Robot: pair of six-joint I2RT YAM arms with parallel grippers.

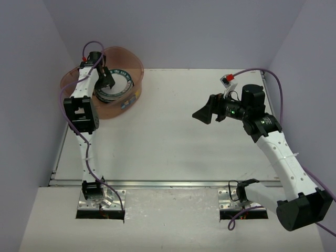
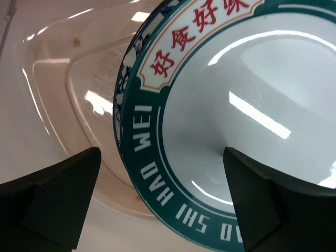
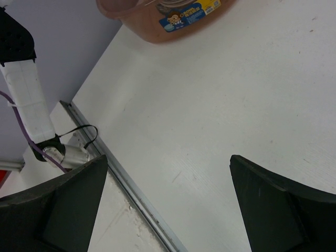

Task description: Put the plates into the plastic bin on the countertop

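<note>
The translucent pinkish-brown plastic bin [image 1: 116, 59] stands at the far left of the white countertop [image 1: 168, 131]. Stacked plates [image 1: 122, 84] lie inside it; the top one is white with a teal rim and lettering [image 2: 247, 105], and a blue patterned rim [image 2: 122, 84] shows beneath it. My left gripper [image 1: 105, 80] is open and empty inside the bin, just over the stack [image 2: 163, 199]. My right gripper [image 1: 202, 114] is open and empty, held above the countertop's right half [image 3: 168, 199]. The bin's labelled side [image 3: 173, 21] shows in the right wrist view.
The countertop's metal front edge [image 1: 168, 184] runs across the near side, also visible in the right wrist view [image 3: 121, 184]. Purple walls enclose the back and sides. The left arm's base and cables [image 3: 47, 147] show beyond that edge.
</note>
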